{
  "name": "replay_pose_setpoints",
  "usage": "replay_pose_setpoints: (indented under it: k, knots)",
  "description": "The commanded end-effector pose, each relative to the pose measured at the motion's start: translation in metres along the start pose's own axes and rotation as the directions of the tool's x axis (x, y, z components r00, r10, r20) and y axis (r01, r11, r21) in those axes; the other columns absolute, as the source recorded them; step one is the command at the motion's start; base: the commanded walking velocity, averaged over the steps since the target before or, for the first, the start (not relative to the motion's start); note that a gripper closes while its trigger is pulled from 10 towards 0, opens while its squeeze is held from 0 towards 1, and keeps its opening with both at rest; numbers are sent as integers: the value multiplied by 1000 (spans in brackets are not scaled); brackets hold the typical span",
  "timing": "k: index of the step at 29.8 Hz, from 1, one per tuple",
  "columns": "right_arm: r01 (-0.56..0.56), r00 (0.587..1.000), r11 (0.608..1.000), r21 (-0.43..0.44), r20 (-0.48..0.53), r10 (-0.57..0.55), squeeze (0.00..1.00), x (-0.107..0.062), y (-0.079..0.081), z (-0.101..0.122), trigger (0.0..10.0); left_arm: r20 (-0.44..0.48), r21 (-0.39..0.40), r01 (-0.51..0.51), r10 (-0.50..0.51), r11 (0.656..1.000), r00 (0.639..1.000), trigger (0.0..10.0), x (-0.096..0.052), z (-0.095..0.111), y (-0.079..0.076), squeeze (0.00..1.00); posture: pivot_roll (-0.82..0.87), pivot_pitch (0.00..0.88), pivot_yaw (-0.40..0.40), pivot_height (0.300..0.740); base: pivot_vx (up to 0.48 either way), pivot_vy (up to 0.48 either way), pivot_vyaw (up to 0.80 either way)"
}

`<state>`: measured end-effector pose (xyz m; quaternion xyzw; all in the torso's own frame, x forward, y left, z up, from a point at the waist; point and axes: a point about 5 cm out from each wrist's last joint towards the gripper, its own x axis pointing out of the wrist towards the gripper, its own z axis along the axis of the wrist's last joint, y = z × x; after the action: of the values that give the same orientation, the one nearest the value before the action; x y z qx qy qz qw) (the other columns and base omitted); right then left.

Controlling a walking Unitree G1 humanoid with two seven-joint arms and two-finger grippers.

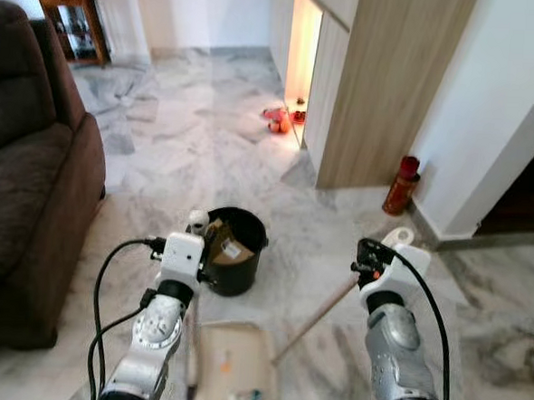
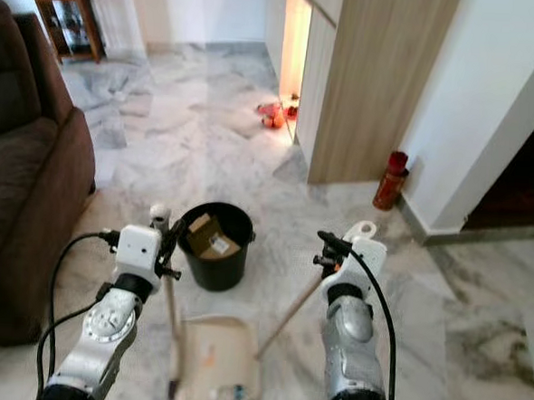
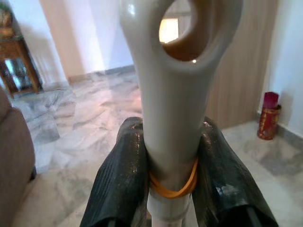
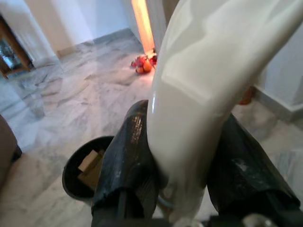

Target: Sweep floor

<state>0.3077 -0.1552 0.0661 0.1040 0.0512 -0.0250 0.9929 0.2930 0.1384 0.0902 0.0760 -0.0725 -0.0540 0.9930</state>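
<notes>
A beige dustpan lies on the marble floor between my arms, with small bits of debris at its near end. My left gripper is shut on a white handle with a hole in its top. That handle's pole runs down along the pan's left edge. My right gripper is shut on the white cap of a wooden stick, which slants down to the pan's right edge. Just beyond the pan stands a black bin with cardboard inside. I cannot see a broom head.
A brown sofa fills the left side. At the right stand a wooden partition and a red canister by the wall. Red and orange items lie near a lit gap. Open marble floor stretches ahead to a wooden side table.
</notes>
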Motion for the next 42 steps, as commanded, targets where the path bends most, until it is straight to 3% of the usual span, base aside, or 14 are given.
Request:
replay_pose_setpoints:
  k: [1,9,18,42]
  knots:
    - [-60,996,998,21,66,59,0,4,16,13,10000,39,27,-13,12,1000,999,10000,4,9,6,0,83,0,-19,740,382,0,750]
    - [-62,997,998,26,55,60,0,4,17,11,10000,43,25,-8,7,1000,999,10000,4,10,5,0,84,0,-19,740,367,0,400]
    - [-52,996,998,22,74,50,0,4,16,14,10000,53,23,-2,0,1000,999,10000,3,10,5,0,84,0,-16,740,0,0,0]
    - [-134,979,990,-50,146,140,0,-15,19,36,10000,24,130,10,-13,992,1000,10000,-5,-4,14,0,76,0,-5,740,0,0,0]
